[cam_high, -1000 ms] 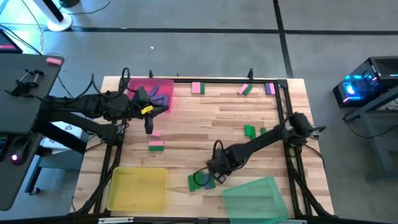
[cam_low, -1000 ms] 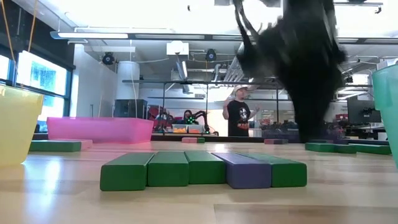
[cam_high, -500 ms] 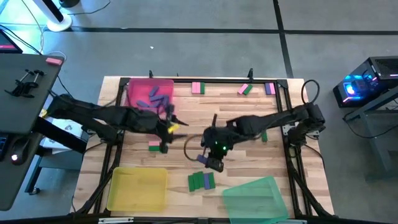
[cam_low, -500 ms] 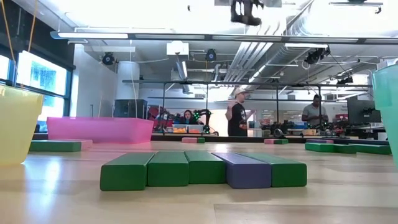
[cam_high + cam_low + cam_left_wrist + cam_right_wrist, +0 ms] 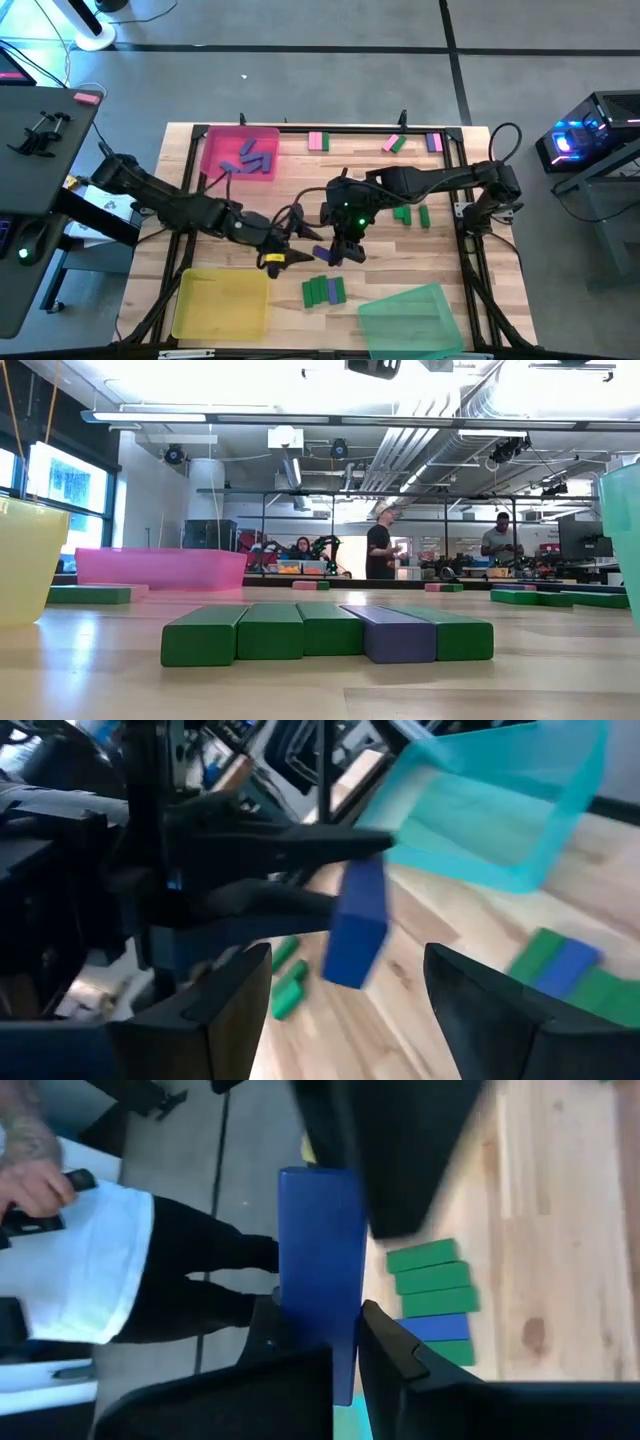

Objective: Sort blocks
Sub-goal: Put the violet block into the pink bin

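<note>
A purple-blue block sits pinched between the fingers of the right gripper, held up off the bench near its middle. In the left wrist view the same block hangs from the tips of those dark fingers, with the left gripper just beside it, its own fingers spread wide on either side and touching nothing.

Below the two grippers, toward the front edge of the bench, a tight row of blocks lies flat: four green and one purple-blue, side by side and touching, as the low view shows. The green tray stands just beside this row at the front right corner, and the yellow tray at the front left. The pink tray sits at the back left with several purple-blue blocks lying loose inside it.

More blocks lie scattered along the back edge: two pink and green groups and a pink and purple pair. Three green blocks lie just in front of the right arm.

In the low view, people stand in the room well beyond the bench.
</note>
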`<state>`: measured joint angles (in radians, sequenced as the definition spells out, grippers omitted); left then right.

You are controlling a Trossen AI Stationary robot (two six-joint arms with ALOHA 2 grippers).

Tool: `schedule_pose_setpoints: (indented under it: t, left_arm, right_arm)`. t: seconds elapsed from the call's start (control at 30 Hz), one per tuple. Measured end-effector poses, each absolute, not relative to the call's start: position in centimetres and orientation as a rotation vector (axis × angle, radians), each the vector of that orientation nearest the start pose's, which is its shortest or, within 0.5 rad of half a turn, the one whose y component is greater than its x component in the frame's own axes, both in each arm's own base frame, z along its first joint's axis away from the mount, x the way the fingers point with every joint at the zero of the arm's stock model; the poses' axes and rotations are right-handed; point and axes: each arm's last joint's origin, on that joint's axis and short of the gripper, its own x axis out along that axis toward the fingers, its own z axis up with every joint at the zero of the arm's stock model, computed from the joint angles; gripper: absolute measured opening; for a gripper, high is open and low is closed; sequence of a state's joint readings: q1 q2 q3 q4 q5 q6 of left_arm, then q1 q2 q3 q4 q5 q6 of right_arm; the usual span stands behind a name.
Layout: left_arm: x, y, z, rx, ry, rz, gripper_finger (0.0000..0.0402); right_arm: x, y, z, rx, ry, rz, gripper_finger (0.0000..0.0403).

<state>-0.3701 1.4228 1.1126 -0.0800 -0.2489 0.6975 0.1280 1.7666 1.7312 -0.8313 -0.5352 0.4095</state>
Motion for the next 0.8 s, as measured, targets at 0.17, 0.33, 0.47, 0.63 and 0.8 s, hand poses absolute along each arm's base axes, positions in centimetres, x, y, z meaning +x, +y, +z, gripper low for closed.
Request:
schedule_pose_setpoints:
  t: [0.17,0.33,0.47,0.63,0.8]
  left_arm:
    - [31.2,-11.3,30.2,0.879,0.301,-0.253,0.0248]
    - [31.5,-12.0,29.6,0.909,0.293,-0.273,0.0228]
    - [31.3,-12.5,30.2,0.937,0.254,-0.243,0.0174]
    - [31.2,-12.9,30.2,0.961,0.243,-0.252,0.0083]
    - [31.4,-12.4,30.1,0.954,0.258,-0.252,0.0031]
  right_arm:
    - [37.5,6.4,34.1,0.575,0.997,0.475,0.0000]
    - [37.4,6.5,34.1,0.600,1.010,0.467,0.0000]
    - [37.5,6.5,34.2,0.601,1.003,0.469,0.0000]
    - [37.5,6.4,34.2,0.611,1.000,0.464,0.0000]
    - [37.6,6.3,34.1,0.649,1.010,0.463,0.0000]
